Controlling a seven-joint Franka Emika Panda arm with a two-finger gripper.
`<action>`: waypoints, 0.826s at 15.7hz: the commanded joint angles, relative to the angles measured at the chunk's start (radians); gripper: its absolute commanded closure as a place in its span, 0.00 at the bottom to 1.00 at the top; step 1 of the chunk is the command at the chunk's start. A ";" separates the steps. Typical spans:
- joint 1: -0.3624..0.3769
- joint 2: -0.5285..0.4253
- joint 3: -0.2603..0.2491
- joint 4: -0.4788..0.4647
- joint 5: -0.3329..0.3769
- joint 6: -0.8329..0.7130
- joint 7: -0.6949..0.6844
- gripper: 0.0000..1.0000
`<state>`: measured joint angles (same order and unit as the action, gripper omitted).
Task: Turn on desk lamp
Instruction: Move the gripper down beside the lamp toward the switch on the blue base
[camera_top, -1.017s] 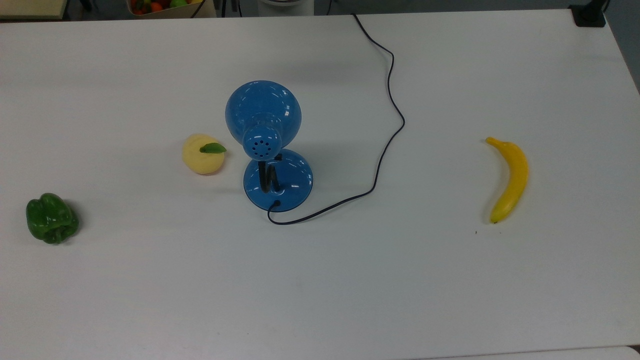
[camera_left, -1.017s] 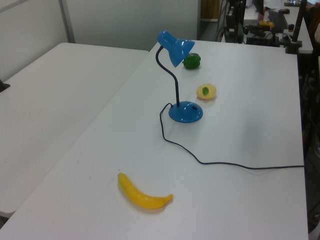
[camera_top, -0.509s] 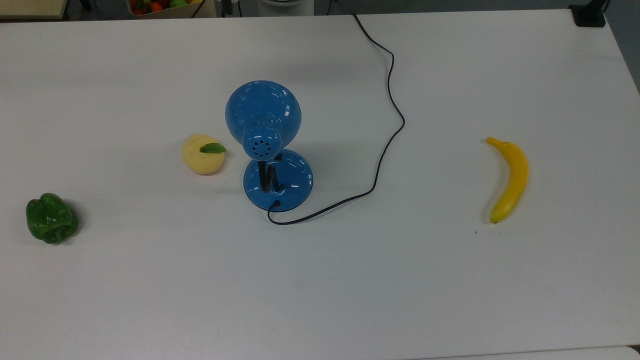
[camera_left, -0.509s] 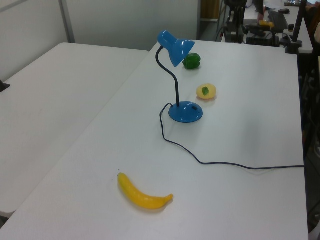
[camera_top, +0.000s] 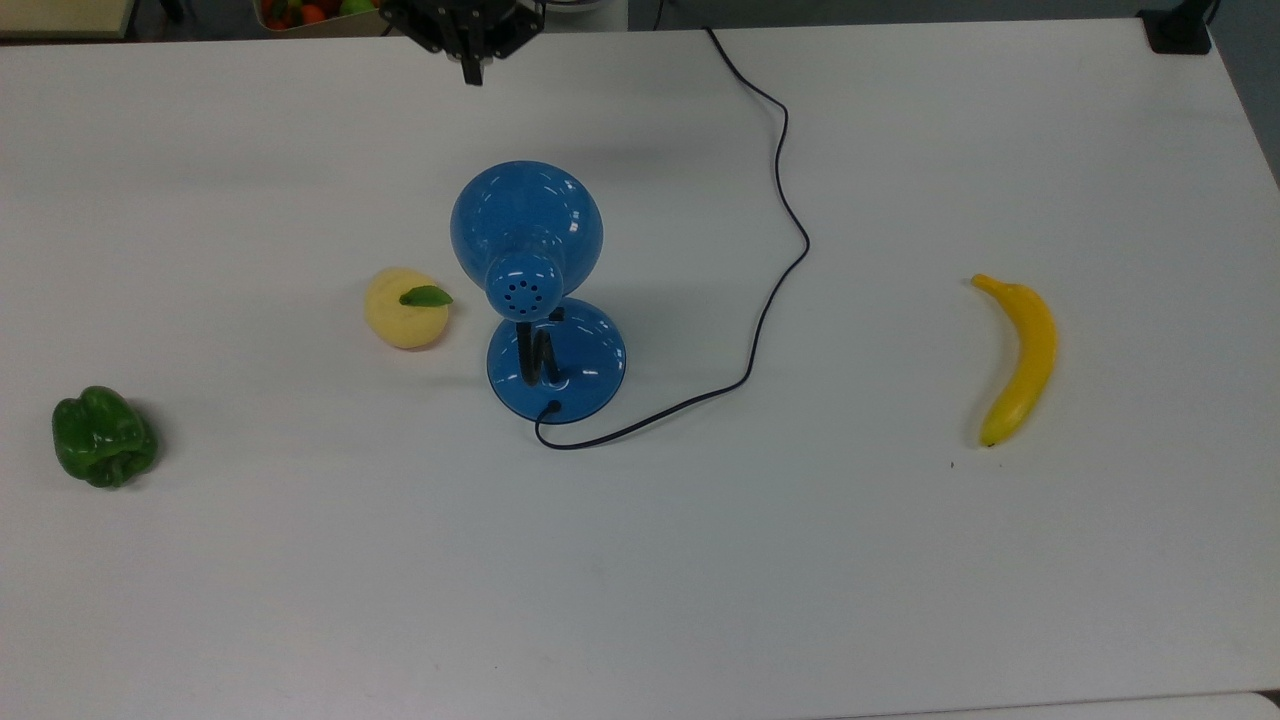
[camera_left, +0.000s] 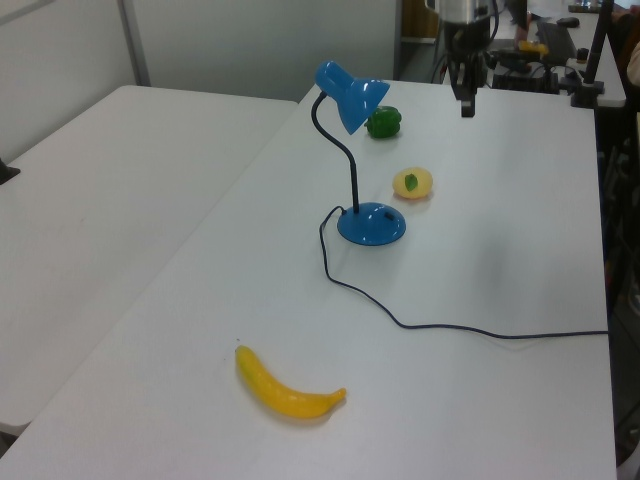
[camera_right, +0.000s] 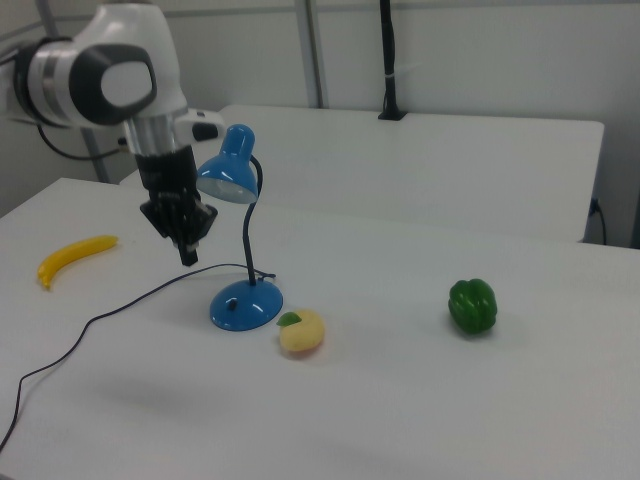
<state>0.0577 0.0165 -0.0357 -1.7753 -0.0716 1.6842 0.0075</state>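
A: Where did the desk lamp stand?

B: Near the middle of the white bench, upright on its round blue base, with the black gooseneck bent over and the dome shade tipped towards the far edge in the top view. In the right view the shade faced the camera's left, just beside the arm.

A: And the end effector?

B: It hung over the far edge of the bench in the top view, pointing down, well apart from the lamp's base. In the left view it was above the bench beyond the lamp. In the right view it was in the air to the right view's left of the gooseneck, clear of the base. Its fingers looked pressed together, with nothing between them.

A: What lay around the lamp?

B: A yellow fruit with a green leaf sat just beside the base, on the top view's left. A green pepper lay well apart, near the top view's left edge. A banana lay well apart on the top view's right.

A: Anything in the way?

B: The thin dark cord ran from the base's near side, looped to the top view's right, then wound back to the far edge, well clear of the end effector. A small dark switch showed on the base in the left view, uncovered.
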 joint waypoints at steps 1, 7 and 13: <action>0.011 -0.026 0.002 -0.149 0.007 0.136 -0.009 1.00; 0.019 0.011 0.010 -0.303 0.007 0.401 0.080 1.00; 0.047 0.120 0.011 -0.337 0.007 0.621 0.120 1.00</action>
<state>0.0938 0.0906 -0.0241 -2.1034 -0.0704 2.2064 0.0921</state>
